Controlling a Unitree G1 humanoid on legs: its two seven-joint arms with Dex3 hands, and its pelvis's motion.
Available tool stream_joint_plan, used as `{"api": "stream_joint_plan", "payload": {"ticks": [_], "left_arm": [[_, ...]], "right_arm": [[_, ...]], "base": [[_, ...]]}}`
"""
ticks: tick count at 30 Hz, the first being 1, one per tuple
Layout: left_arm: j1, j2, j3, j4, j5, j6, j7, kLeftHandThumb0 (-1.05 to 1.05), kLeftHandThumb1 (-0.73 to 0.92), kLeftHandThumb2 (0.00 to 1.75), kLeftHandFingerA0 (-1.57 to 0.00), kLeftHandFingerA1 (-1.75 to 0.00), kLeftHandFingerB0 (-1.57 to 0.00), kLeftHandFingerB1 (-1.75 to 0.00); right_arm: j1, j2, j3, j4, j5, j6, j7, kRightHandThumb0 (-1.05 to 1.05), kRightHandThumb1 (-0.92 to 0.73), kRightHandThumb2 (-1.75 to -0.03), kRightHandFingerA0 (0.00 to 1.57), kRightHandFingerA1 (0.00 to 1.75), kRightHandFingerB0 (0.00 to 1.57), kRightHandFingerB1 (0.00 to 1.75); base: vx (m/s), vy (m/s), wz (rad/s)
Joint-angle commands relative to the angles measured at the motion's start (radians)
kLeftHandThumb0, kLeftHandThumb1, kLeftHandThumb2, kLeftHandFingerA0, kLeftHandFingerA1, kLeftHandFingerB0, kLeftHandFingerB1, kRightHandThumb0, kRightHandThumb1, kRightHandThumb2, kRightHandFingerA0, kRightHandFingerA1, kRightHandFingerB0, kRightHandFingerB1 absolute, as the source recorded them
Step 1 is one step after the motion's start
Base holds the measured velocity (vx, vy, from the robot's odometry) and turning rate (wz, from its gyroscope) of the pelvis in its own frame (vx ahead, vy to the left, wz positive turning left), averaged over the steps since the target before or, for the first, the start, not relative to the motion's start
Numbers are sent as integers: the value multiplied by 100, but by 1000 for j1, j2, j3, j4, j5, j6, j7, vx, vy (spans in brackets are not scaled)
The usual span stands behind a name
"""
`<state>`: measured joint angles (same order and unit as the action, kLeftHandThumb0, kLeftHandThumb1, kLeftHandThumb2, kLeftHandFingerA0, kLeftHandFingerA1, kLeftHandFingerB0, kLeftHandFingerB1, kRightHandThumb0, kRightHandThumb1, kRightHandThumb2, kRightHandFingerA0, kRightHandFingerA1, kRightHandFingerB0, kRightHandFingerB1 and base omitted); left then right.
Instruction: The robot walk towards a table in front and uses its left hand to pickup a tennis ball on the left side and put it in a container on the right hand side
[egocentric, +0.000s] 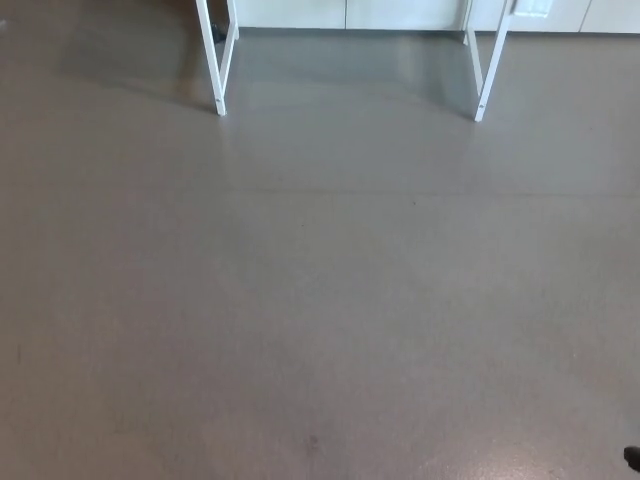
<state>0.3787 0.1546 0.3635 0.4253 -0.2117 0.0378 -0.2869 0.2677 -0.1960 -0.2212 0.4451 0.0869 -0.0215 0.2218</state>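
Head view: table legs (218, 98) cropped at top.

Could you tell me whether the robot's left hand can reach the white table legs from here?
Probably not yet. The left hand is not in view, and a wide stretch of floor lies between the robot and the table legs at the picture's far edge.
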Motion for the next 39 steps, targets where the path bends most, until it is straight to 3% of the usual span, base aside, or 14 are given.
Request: {"api": "stream_joint_plan", "payload": {"ticks": [1, 9, 10, 14, 15, 18, 19, 26, 27, 35, 37, 39], "left_arm": [[17, -4, 31, -17, -92, 21, -69, -5, 61, 57, -43, -39, -33, -33], [59, 5, -3, -56, -64, 2, -81, -8, 63, 58, -40, -40, -31, -33], [62, 6, -5, -60, -66, 1, -86, -6, 45, 90, -28, -56, -19, -50], [63, 2, -14, -53, -63, -12, -96, -4, 43, 89, -30, -56, -21, -50], [62, 4, -16, -50, -62, -12, -98, -8, 59, 57, -40, -38, -33, -33], [60, 7, -24, -50, -57, -11, -102, -9, 59, 57, -39, -38, -32, -32], [66, 9, -28, -53, -60, -13, -117, -6, 42, 87, -25, -54, -17, -49], [59, 13, -34, -19, -50, -36, -117, -7, 40, 86, -27, -54, -19, -49], [58, 13, -34, -19, -50, -28, -111, -10, 57, 57, -39, -37, -32, -32], [51, 17, -40, -5, -44, -36, -106, -13, 56, 57, -38, -37, -31, -33], [49, 21, -40, 5, -46, -43, -117, -12, 57, 57, -37, -37, -30, -32], [51, 21, -41, 4, -46, -47, -120, -12, 57, 57, -38, -38, -30, -33]], "right_arm": [[8, 0, -18, -5, 63, -4, 59, -22, -52, -56, 69, 49, 45, 41], [42, -2, -21, 0, 69, -27, 81, -16, -53, -55, 63, 46, 43, 39], [41, -3, -21, 2, 68, -29, 82, -15, -53, -55, 64, 46, 42, 39], [38, -9, -23, 7, 63, -23, 78, -18, -53, -55, 64, 46, 41, 38], [36, -9, -24, 10, 65, -22, 80, -17, -53, -55, 65, 46, 42, 38], [34, -8, -28, 16, 69, -25, 87, -17, -52, -55, 64, 46, 42, 38], [37, -9, -27, 18, 63, -31, 84, -17, -52, -55, 64, 46, 42, 38], [38, -14, -18, 17, 56, -35, 90, -23, -48, -60, 58, 49, 39, 41], [37, -13, -17, 21, 56, -39, 88, -15, -53, -55, 62, 46, 42, 39], [33, -12, -7, 28, 45, -49, 84, -22, -49, -60, 58, 48, 40, 42], [25, -14, -2, 47, 41, -61, 83, -16, -53, -55, 63, 46, 43, 39], [26, -18, 4, 49, 31, -68, 77, -26, -47, -61, 58, 50, 41, 43]], "base": [[0, 0, 0], [0, 0, 0], [0, 0, 0], [0, 0, 0], [0, 0, 0], [0, 0, 0], [0, 0, 0], [25, 3, -3], [0, 0, 0], [66, -177, 10], [108, -438, 22], [190, -189, 8]]}}
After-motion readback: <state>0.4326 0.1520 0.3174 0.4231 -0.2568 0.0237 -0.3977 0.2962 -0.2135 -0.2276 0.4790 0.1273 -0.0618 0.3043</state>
